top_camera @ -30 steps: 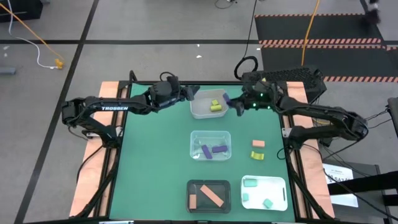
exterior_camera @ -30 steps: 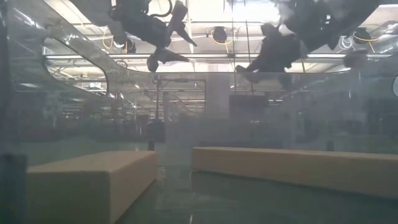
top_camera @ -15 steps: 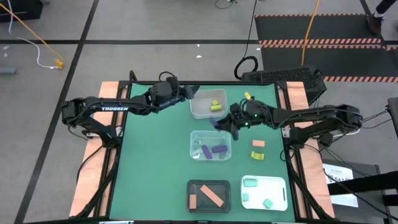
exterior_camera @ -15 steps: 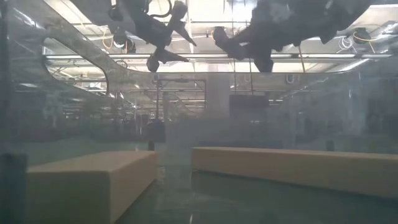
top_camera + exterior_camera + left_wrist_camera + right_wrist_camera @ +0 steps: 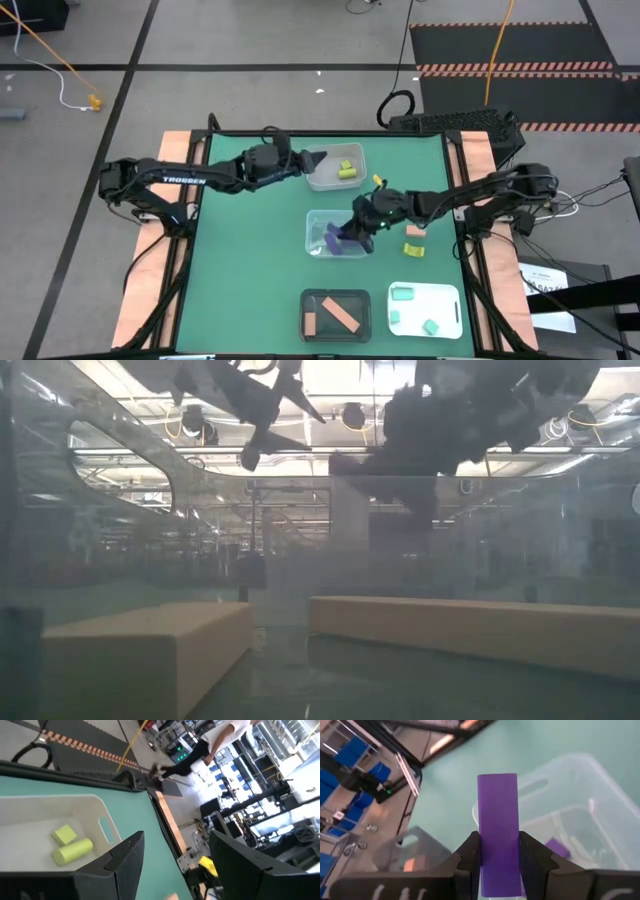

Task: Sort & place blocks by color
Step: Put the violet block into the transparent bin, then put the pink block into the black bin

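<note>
My right gripper (image 5: 352, 230) hangs over the clear tray (image 5: 318, 218) in the table's middle, shut on a long purple block (image 5: 497, 815). More purple blocks (image 5: 555, 847) lie in that tray. My left gripper (image 5: 316, 160) stands open, with nothing between its fingers, at the left rim of the far whitish tray (image 5: 330, 182). Two yellow-green blocks (image 5: 72, 845) rest on that tray's floor. A salmon block (image 5: 414, 231) and a yellow-green block (image 5: 413, 249) lie loose on the green mat to the right. My right gripper pinches the purple block's two long sides (image 5: 485, 847) between its two fingers (image 5: 469, 854), at the end nearer the wrist. The fingers come from the table's right, slanting down, and lie along the block. The block juts out past the fingertips, lifted clear above the clear tray.
Near the front edge stand a black tray (image 5: 308, 300) with salmon blocks and a white tray (image 5: 450, 298) with mint blocks. Wooden strips border the mat on both sides. A person walks in the room beyond the table (image 5: 210, 745).
My right gripper has swung from beside the far whitish tray toward the table's near edge and down, and now hangs over the clear tray with the purple block still between its fingers. My left gripper has edged a little toward the table's near edge.
</note>
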Controlling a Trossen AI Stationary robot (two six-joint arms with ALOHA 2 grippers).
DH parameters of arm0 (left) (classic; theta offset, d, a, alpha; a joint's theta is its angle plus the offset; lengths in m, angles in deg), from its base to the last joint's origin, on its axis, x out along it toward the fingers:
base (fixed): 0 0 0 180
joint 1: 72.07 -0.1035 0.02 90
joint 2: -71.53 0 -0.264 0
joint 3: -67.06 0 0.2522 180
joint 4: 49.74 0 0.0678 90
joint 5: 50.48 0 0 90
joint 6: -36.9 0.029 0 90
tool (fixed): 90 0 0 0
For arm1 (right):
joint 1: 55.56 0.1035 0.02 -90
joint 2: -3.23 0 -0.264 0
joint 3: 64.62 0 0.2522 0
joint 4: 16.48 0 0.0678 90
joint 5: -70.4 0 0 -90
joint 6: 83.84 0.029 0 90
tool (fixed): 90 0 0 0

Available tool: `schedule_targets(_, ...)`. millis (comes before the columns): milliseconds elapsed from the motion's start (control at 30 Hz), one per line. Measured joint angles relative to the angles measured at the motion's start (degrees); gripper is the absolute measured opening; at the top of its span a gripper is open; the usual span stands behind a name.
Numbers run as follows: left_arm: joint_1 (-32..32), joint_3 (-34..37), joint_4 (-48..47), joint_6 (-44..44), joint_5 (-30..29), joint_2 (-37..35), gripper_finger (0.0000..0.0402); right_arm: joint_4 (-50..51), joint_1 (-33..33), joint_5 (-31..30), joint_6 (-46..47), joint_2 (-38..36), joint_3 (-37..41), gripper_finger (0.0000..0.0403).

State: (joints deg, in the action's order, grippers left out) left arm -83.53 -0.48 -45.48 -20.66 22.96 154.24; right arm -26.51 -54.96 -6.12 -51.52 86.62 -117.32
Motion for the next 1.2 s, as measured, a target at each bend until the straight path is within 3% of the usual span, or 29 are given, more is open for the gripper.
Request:
schedule_targets(167, 2.38, 0.00, 0.00, -0.47, 0.00, 0.00, 0.0223, 0.02, 0.99, -1.75, -0.93, 2.90, 0.00, 0.0089)
schedule_targets(433, 5.23, 0.00, -0.07, 0.22, 0.00, 0.00, 0.0223, 0.69, 1.03, -1.71, -2.63, 1.83, 0.00, 0.0224)
schedule_targets(600, 5.65, 0.00, -0.35, 0.30, 0.00, 0.00, 0.0223, 5.06, 0.61, -1.67, -6.17, -4.56, 0.00, 0.0265)
schedule_targets(733, 5.65, 0.00, -0.58, 0.38, 0.00, 0.00, 0.0223, 17.34, 0.44, -3.97, -8.89, -12.81, -0.01, 0.0266)
schedule_targets(967, 5.52, 0.00, -2.08, 1.43, 0.00, 0.00, 0.0223, 52.31, 0.42, -12.06, -10.83, -25.87, -0.02, 0.0250)
schedule_targets(1200, 5.48, 0.00, -1.91, 2.36, -0.02, 0.00, 0.0223, 72.10, 0.39, -13.80, -8.09, -27.76, 0.38, 0.0249)
